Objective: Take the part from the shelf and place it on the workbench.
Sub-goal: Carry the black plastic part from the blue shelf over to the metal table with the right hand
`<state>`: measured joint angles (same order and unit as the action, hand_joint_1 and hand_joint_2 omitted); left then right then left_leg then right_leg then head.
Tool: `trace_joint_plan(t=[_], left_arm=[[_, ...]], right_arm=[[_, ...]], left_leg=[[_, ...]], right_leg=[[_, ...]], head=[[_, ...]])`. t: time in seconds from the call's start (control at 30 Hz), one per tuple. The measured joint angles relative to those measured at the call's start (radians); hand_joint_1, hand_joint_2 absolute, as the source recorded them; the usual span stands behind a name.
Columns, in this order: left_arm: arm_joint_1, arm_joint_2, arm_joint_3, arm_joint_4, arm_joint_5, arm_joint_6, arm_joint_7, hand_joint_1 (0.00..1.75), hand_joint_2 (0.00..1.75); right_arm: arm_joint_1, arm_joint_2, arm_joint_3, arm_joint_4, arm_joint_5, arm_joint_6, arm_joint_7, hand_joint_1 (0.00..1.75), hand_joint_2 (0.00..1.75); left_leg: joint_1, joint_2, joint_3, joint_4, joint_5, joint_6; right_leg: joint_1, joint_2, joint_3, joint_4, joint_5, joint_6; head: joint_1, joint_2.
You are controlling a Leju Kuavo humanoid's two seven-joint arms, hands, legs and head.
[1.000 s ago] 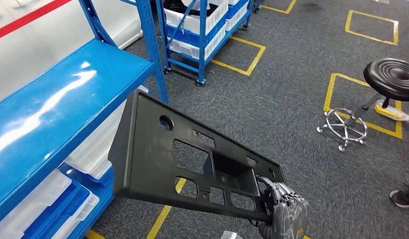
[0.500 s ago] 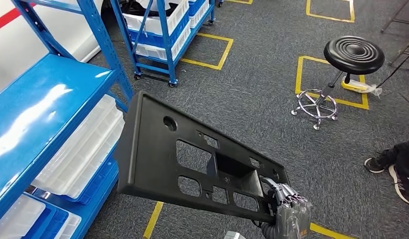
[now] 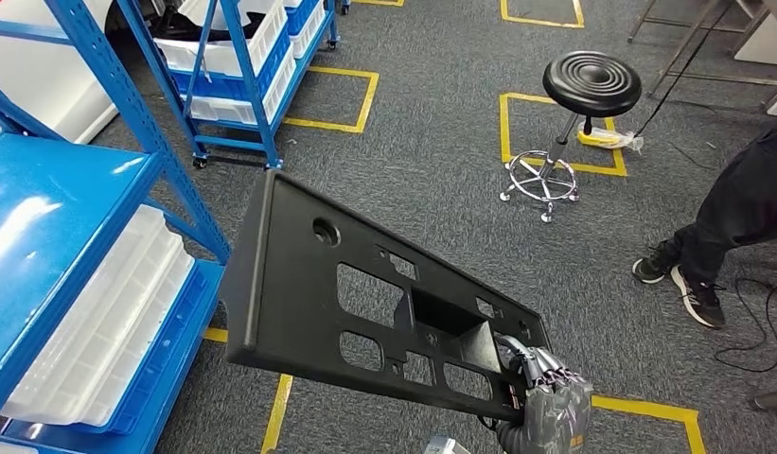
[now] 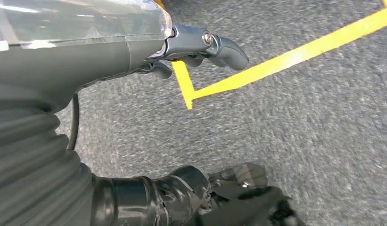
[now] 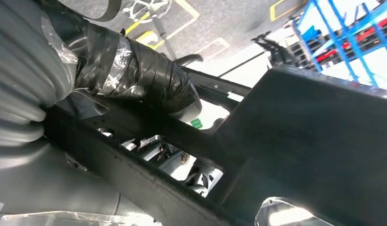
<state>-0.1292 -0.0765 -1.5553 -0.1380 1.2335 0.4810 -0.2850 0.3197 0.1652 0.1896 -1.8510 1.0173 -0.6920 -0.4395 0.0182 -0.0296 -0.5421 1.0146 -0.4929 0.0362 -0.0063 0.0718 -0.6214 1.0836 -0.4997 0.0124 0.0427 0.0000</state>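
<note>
- Right now the right robot hand (image 3: 547,392) grips the near right end of the black plastic panel (image 3: 365,303), its fingers (image 3: 536,364) hooked through one of the cut-outs at that end; in the right wrist view the tape-wrapped thumb (image 5: 149,80) lies across a bar of the panel (image 5: 304,141), so the hold looks like a clamp from both faces.
- The panel is off the shelf and in the air, carried low in front of the robot and slanting up and away to the far left, with its free end close to the blue shelf (image 3: 53,208).
- Holding it by one end leaves most of its length hanging out, which is probably why it tilts; a hooked grip through an opening should keep it from sliding out.
- The left robot hand (image 4: 201,47) hangs over grey carpet (image 4: 300,132) and yellow floor tape (image 4: 285,59) with its fingers curled in and nothing held, so the load rests on one arm.
- White plastic trays (image 3: 110,322) lie on the lower level of the blue shelf at the left, and a second blue rack (image 3: 238,76) with white bins stands farther off.
- A black round stool (image 3: 591,85) stands far right, and a person's leg and shoe (image 3: 692,274) are at the right edge, near enough that a swinging panel end could be a hazard.
- Only the metal legs and lower frame of a bench or table are in sight at the top right, and the panel is still in the air, so I judge the task to be in its carry stage, with the placing yet to do.
</note>
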Motion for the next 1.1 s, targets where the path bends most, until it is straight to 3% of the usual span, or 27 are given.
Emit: trace_joint_plan(t=[0.07,0.1,0.13,0.17,0.23,0.3,0.37,0.43,0.5,0.57,0.63,0.67,0.7,0.73,0.8,0.87,0.93,1.0,1.07,1.1], left_arm=[[0.003,0.0,0.0,0.0,0.0,0.0,0.0,0.0,1.75],[0.005,0.001,0.0,0.0,0.0,0.0,0.0,0.0,1.75],[0.006,0.001,0.0,0.0,0.0,0.0,0.0,0.0,1.75],[0.006,0.002,0.0,0.0,0.0,0.0,0.0,0.0,1.75],[0.004,0.002,0.0,0.0,0.0,0.0,-0.001,0.0,1.75],[0.003,0.002,0.0,0.0,0.001,0.0,-0.003,0.0,1.75],[0.002,0.002,0.0,0.0,0.001,0.0,-0.006,0.0,1.75],[0.0,0.001,0.0,0.0,0.002,0.0,-0.008,0.0,1.75],[-0.002,0.0,0.0,0.0,0.001,0.0,-0.01,0.0,1.75],[-0.002,0.001,0.0,0.0,0.001,-0.001,-0.011,0.0,1.75],[0.002,0.001,0.0,0.0,0.001,-0.004,-0.011,0.0,1.75],[0.003,0.001,0.0,0.0,0.001,-0.005,-0.011,0.0,1.75],[0.004,0.001,0.0,0.0,0.001,-0.005,-0.011,0.0,1.75],[0.004,0.002,0.0,0.0,0.002,-0.005,-0.011,0.0,1.75],[0.003,0.002,0.0,0.0,0.004,-0.006,-0.012,0.0,1.75],[0.002,0.003,0.0,0.0,0.007,-0.007,-0.015,0.0,1.75],[0.001,0.003,0.0,0.0,0.009,-0.01,-0.018,0.0,1.75],[0.0,0.004,0.0,0.0,0.01,-0.016,-0.023,0.0,1.75],[0.002,0.005,0.0,0.0,0.01,-0.025,-0.029,0.0,1.75],[0.004,0.005,0.0,0.0,0.01,-0.029,-0.031,0.0,1.75]], right_arm=[[-0.001,0.0,0.0,0.0,0.0,0.0,0.0,1.75,1.75],[-0.001,0.0,0.0,0.0,0.0,0.0,0.0,1.75,1.75],[-0.001,0.0,-0.001,0.0,0.0,0.0,0.0,1.75,1.75],[0.0,0.0,-0.001,0.0,0.0,0.0,0.0,1.75,1.75],[0.0,0.0,-0.001,0.0,0.0,0.0,0.0,1.75,1.75],[-0.001,0.0,-0.002,0.0,0.0,0.0,0.0,1.75,1.75],[-0.001,0.0,-0.002,0.0,0.0,0.0,0.0,1.75,1.75],[0.001,0.0,-0.005,-0.001,0.001,0.0,0.0,1.75,1.75],[0.0,0.0,-0.008,-0.002,0.002,0.0,0.0,1.75,1.75],[-0.002,0.0,-0.011,-0.003,0.003,0.0,0.0,1.75,1.75],[-0.002,0.0,-0.014,-0.003,0.004,0.0,0.002,1.75,1.75],[-0.002,0.0,-0.015,-0.003,0.004,0.0,0.003,1.75,1.75],[-0.001,0.0,-0.017,-0.003,0.004,0.0,0.004,1.75,1.75],[-0.001,0.0,-0.017,-0.003,0.004,0.0,0.005,1.75,1.75],[-0.002,0.0,-0.019,-0.003,0.004,0.0,0.006,1.75,1.75],[-0.001,0.0,-0.019,-0.004,0.004,0.0,0.006,1.75,1.75],[0.001,0.0,-0.021,-0.005,0.005,0.0,0.006,1.75,1.75],[0.004,0.0,-0.022,-0.006,0.005,0.0,0.006,1.75,1.75],[0.004,0.0,-0.023,-0.008,0.006,0.0,0.005,1.75,1.75],[0.004,0.0,-0.024,-0.008,0.006,0.0,0.005,1.75,1.75]], left_leg=[[-0.003,0.027,-0.001,-0.004,0.002,0.008],[-0.005,0.041,-0.001,-0.003,0.001,0.01],[-0.007,0.056,-0.002,-0.003,0.0,0.011],[-0.008,0.069,-0.001,-0.002,-0.002,0.012],[-0.009,0.092,0.002,-0.001,-0.006,0.01],[-0.012,0.11,0.007,0.0,-0.011,0.004],[-0.015,0.126,0.011,0.0,-0.014,-0.005],[-0.014,0.139,0.015,-0.001,-0.018,-0.015],[-0.011,0.107,0.007,0.028,-0.043,-0.025],[-0.007,0.056,-0.04,0.134,-0.101,-0.032],[-0.006,0.039,-0.099,0.254,-0.145,-0.037],[-0.005,0.038,-0.113,0.277,-0.142,-0.039],[-0.003,0.037,-0.109,0.261,-0.119,-0.04],[-0.001,0.032,-0.088,0.21,-0.082,-0.041],[0.006,-0.007,-0.034,0.083,-0.024,-0.043],[0.007,-0.037,-0.01,0.025,-0.011,-0.039],[0.004,-0.024,-0.01,0.021,-0.008,-0.026],[0.003,-0.002,-0.009,0.014,-0.002,-0.01],[0.002,0.023,-0.008,0.009,0.0,0.0],[0.0,0.037,-0.009,0.009,-0.001,0.004]], right_leg=[[0.0,-0.05,-0.051,0.109,-0.062,0.004],[-0.002,-0.057,-0.078,0.168,-0.086,0.007],[-0.004,-0.06,-0.096,0.207,-0.097,0.008],[-0.005,-0.063,-0.095,0.21,-0.088,0.009],[-0.006,-0.079,-0.04,0.112,-0.029,0.006],[0.004,-0.119,0.027,-0.011,0.011,-0.004],[0.015,-0.135,0.045,-0.053,0.013,-0.013],[0.014,-0.113,0.045,-0.061,0.018,-0.022],[0.006,-0.093,0.052,-0.074,0.025,-0.033],[0.002,-0.074,0.056,-0.08,0.029,-0.042],[0.003,-0.05,0.056,-0.079,0.029,-0.044],[0.002,-0.037,0.056,-0.077,0.029,-0.044],[0.002,-0.023,0.057,-0.075,0.028,-0.043],[0.0,-0.01,0.057,-0.071,0.026,-0.041],[-0.002,0.015,0.052,-0.056,0.019,-0.031],[-0.003,0.034,0.041,-0.046,0.017,-0.017],[-0.005,0.05,0.033,-0.046,0.022,-0.005],[-0.005,0.014,0.02,-0.024,0.008,0.005],[-0.004,-0.044,-0.021,0.063,-0.043,0.011],[-0.005,-0.057,-0.051,0.126,-0.073,0.014]], head=[[0.002,0.0],[0.002,0.0],[0.002,0.0],[0.001,0.0],[0.002,0.0],[0.002,0.0],[0.001,0.0],[0.001,0.0],[0.001,0.0],[0.0,0.0],[-0.001,0.0],[-0.001,0.0],[-0.001,0.0],[-0.001,0.0],[-0.001,0.0],[0.0,0.0],[0.0,0.0],[0.0,0.0],[0.001,0.0],[0.001,0.0]])
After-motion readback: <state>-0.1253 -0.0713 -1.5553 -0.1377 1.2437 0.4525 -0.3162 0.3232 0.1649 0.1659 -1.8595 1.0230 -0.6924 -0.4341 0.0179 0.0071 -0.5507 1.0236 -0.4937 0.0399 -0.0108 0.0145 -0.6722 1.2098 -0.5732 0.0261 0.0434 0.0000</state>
